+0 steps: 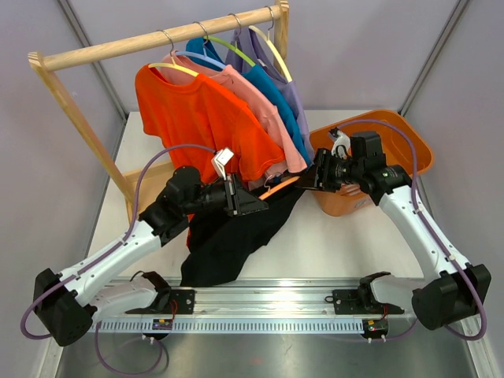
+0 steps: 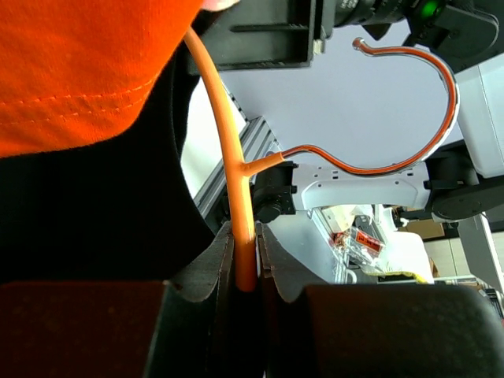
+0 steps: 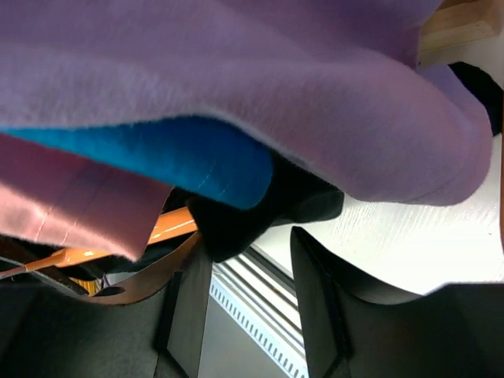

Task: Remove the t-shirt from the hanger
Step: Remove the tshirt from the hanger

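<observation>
Orange hanger (image 2: 236, 181) in left pincer (image 2: 246, 236), right pincer (image 3: 248, 240) astride black t-shirt (image 3: 232, 216).

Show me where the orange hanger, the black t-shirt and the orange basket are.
orange hanger (image 2: 240, 205), left wrist view, its straight arm
black t-shirt (image 1: 228, 236), top external view, middle of cloth
orange basket (image 1: 346, 206), top external view, near wall

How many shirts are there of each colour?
orange shirt: 1
pink shirt: 1
blue shirt: 1
purple shirt: 1
black shirt: 1
Total: 5 shirts
</observation>
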`<action>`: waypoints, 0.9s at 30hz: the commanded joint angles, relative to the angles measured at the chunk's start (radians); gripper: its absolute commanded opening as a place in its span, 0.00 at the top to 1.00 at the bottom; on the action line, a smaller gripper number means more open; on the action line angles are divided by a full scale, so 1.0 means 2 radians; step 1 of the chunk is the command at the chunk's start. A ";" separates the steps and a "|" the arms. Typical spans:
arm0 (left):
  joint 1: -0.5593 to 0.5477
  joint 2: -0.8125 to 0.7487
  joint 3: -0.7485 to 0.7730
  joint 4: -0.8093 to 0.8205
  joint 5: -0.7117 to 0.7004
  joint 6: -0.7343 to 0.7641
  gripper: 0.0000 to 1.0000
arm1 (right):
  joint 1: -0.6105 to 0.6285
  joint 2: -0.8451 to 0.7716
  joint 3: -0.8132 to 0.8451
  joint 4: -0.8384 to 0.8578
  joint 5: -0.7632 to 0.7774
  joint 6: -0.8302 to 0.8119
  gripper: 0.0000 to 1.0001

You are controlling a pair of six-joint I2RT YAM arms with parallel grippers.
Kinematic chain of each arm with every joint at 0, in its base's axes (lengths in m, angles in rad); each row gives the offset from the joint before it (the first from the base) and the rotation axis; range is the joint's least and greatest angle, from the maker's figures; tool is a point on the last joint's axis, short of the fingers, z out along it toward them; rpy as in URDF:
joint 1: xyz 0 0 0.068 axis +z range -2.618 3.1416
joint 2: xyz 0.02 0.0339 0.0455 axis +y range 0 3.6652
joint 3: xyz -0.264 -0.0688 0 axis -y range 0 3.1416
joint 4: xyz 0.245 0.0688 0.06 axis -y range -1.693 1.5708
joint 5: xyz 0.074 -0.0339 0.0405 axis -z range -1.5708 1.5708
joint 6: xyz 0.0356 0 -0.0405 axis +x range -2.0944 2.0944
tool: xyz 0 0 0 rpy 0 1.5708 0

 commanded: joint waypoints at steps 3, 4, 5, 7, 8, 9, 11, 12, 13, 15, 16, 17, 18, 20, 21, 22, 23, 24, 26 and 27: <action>-0.003 -0.014 0.029 0.049 0.003 -0.007 1.00 | 0.005 0.012 0.031 0.031 0.027 0.023 0.53; -0.003 -0.014 0.028 0.045 0.005 -0.007 1.00 | 0.005 0.014 0.033 0.033 0.028 0.025 0.55; -0.003 -0.015 0.028 0.043 0.006 -0.005 1.00 | 0.004 0.016 0.035 0.035 0.028 0.026 0.63; -0.003 -0.020 0.025 0.036 0.009 -0.004 1.00 | 0.004 0.017 0.037 0.036 0.035 0.022 0.75; -0.003 -0.021 0.025 0.034 0.010 -0.004 1.00 | 0.005 0.018 0.038 0.038 0.037 0.021 0.83; -0.003 -0.027 0.023 0.033 0.012 -0.003 1.00 | 0.005 0.017 0.040 0.038 0.040 0.017 0.96; -0.003 -0.036 0.019 0.023 0.016 -0.001 1.00 | 0.003 0.018 0.044 0.036 0.052 0.014 1.00; -0.003 -0.046 0.016 0.014 0.018 0.000 1.00 | 0.002 0.020 0.046 0.034 0.063 0.007 1.00; -0.003 -0.051 0.012 0.007 0.024 0.002 1.00 | 0.000 0.021 0.048 0.032 0.069 0.003 1.00; -0.003 -0.061 0.009 -0.010 0.034 0.009 1.00 | -0.010 0.021 0.052 0.033 0.084 -0.008 1.00; -0.003 -0.073 0.009 -0.039 0.045 0.013 1.00 | -0.016 0.020 0.054 0.035 0.097 -0.011 1.00; -0.003 -0.080 0.009 -0.055 0.051 0.022 1.00 | -0.023 0.021 0.055 0.037 0.104 -0.015 1.00; -0.003 -0.089 0.009 -0.085 0.061 0.026 1.00 | -0.037 0.022 0.055 0.038 0.115 -0.022 1.00; -0.003 -0.113 0.012 -0.115 0.070 0.038 1.00 | -0.050 0.028 0.051 0.045 0.124 -0.033 1.00; -0.003 -0.121 0.013 -0.141 0.079 0.042 1.00 | -0.063 0.029 0.048 0.046 0.130 -0.037 1.00; -0.003 -0.126 0.015 -0.155 0.084 0.045 1.00 | -0.067 0.030 0.045 0.051 0.135 -0.042 1.00; -0.003 -0.136 0.019 -0.165 0.090 0.050 1.00 | -0.071 0.031 0.039 0.055 0.140 -0.049 1.00; -0.003 -0.139 0.022 -0.184 0.098 0.052 1.00 | -0.078 0.031 0.035 0.058 0.145 -0.054 1.00; -0.003 -0.152 0.028 -0.198 0.101 0.059 1.00 | -0.080 0.030 0.026 0.060 0.155 -0.069 1.00; -0.003 -0.156 0.037 -0.213 0.105 0.062 1.00 | -0.083 0.030 0.022 0.061 0.161 -0.073 1.00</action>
